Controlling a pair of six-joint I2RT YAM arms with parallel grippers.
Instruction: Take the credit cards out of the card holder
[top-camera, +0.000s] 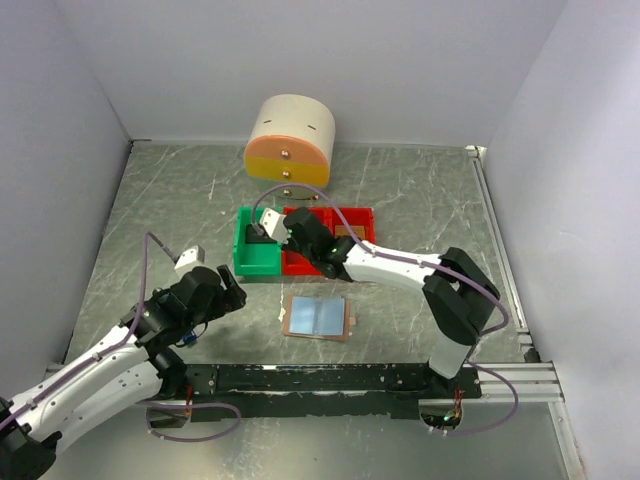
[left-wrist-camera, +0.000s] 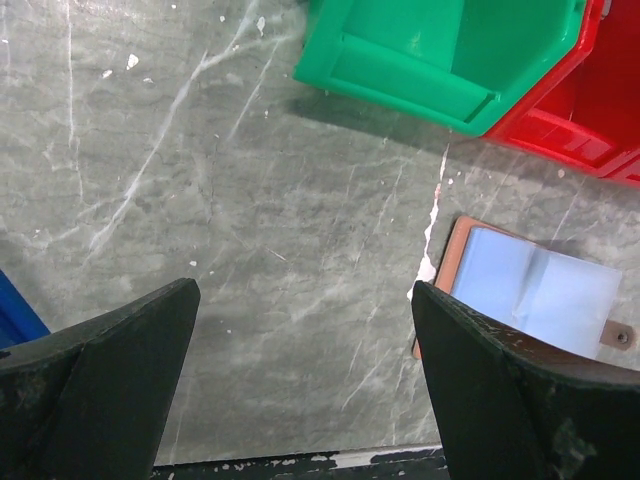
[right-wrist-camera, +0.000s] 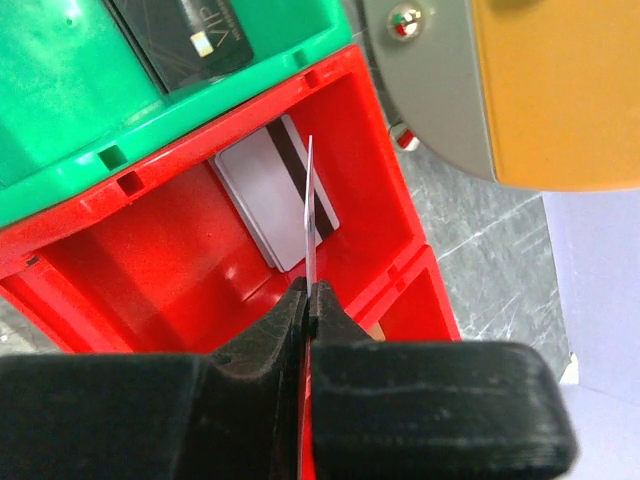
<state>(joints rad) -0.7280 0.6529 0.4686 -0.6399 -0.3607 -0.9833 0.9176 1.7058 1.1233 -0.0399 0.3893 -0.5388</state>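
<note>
Credit card (right-wrist-camera: 309, 200) is pinched edge-on in my right gripper (right-wrist-camera: 308, 296), directly above the red bin (right-wrist-camera: 150, 270) where another card (right-wrist-camera: 260, 200) lies flat.

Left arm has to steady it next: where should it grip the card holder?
Likely the bare tan border on its left side, approached from the left: the card holder lies flat and open, and that edge faces the open left fingers.

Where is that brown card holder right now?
In the top view, the card holder lies flat near the middle of the table, just nearer the arms than the green bin and the red bin beside it.
</note>
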